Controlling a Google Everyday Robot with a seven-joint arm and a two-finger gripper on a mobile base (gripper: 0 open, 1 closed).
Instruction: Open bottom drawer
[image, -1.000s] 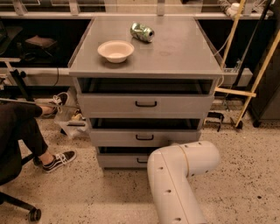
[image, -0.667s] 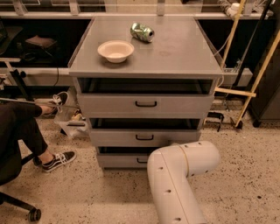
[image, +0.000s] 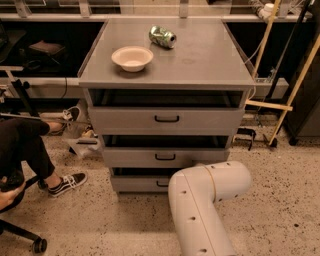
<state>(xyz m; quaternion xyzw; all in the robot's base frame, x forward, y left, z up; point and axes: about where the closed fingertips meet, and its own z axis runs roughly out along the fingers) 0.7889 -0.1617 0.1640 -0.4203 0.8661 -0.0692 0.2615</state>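
The grey three-drawer cabinet (image: 167, 75) stands in the middle of the camera view. The bottom drawer (image: 140, 183) is its lowest, narrowest-looking front, with a dark gap above it. Its small black bar handle (image: 161, 184) shows only at its left end. My white arm (image: 205, 200) bends in front of the drawer's right part and covers it. My gripper does not show; it lies out of sight, beyond or behind the arm's elbow.
A cream bowl (image: 132, 57) and a crushed green can (image: 162, 36) lie on the cabinet top. A seated person's leg and shoe (image: 62, 184) are at the left, by an office chair's caster (image: 38, 245). Wooden poles (image: 295, 85) lean at the right. The floor is speckled.
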